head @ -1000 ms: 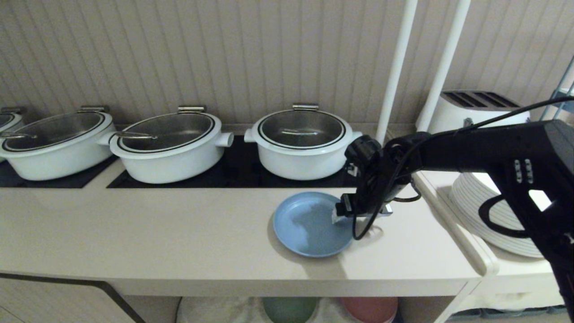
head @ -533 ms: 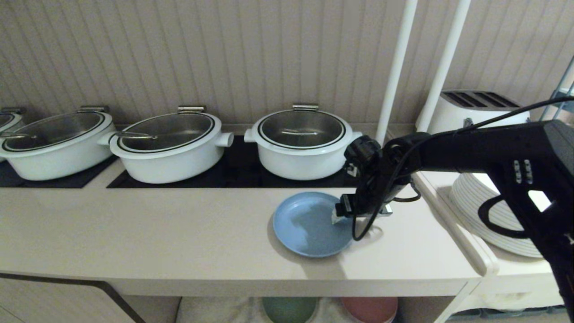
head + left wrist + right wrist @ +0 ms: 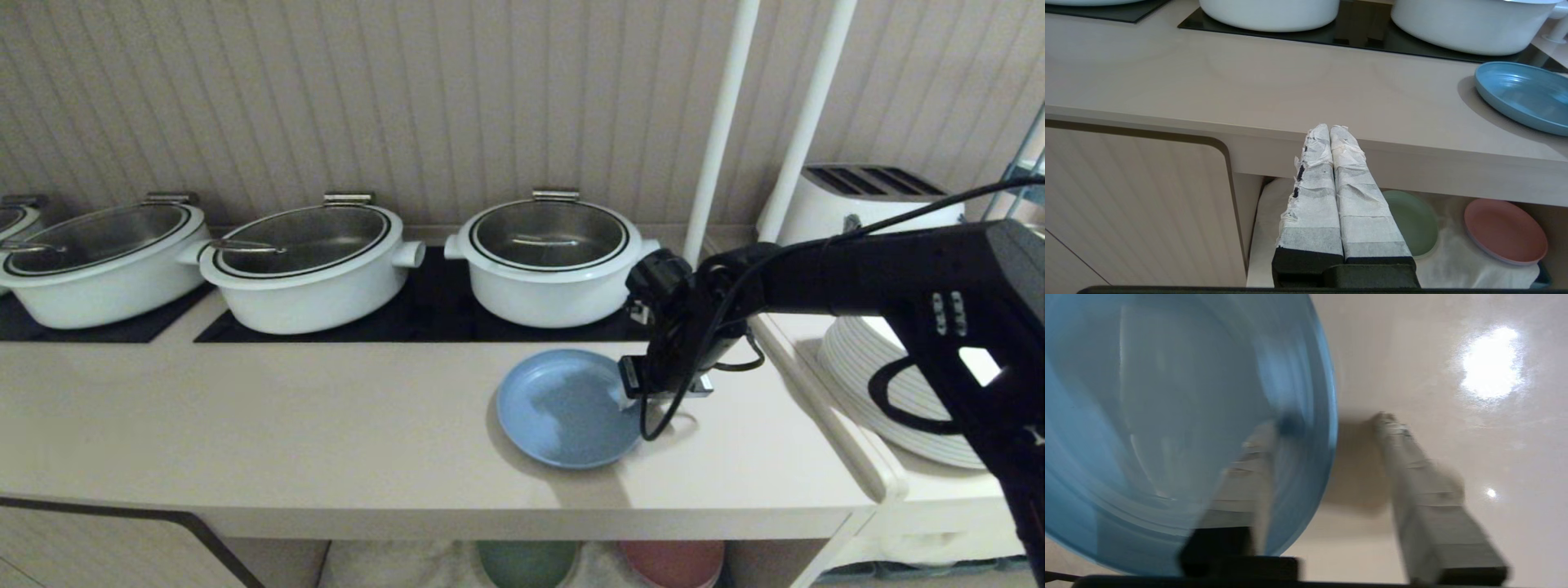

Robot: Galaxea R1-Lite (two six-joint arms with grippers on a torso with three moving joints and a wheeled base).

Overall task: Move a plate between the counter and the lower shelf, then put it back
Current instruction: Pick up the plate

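The plate (image 3: pixel 567 408) is sitting flat on the counter (image 3: pixel 326 408), near the front edge, just in front of the rightmost pot (image 3: pixel 551 261). The right hand (image 3: pixel 633 388) is reaching in from the right and straddling the plate's right rim: in the right wrist view one finger (image 3: pixel 1249 477) is lying over the inside of the plate (image 3: pixel 1167 416), the other finger (image 3: pixel 1425 498) is outside over bare counter (image 3: pixel 1453 437). There is a clear gap between the fingers, and the outer one is not touching the rim, so the hand is not clamping the plate; it is partly spread around the edge.

The left hand (image 3: pixel 1331 163) is hanging parked above counter height, in front of the counter's front edge, with its taped fingers pressed together and empty.

On the lower shelf (image 3: pixel 1453 261), a green plate (image 3: pixel 1412 222) and a pink plate (image 3: pixel 1504 230) are lying side by side on the white cloth, apart from each other.

Three more white pots are lining the black hob panels (image 3: pixel 441 310). A stack of white plates (image 3: pixel 898 392) and a toaster (image 3: pixel 865 200) are sitting on the side ledge to the right.
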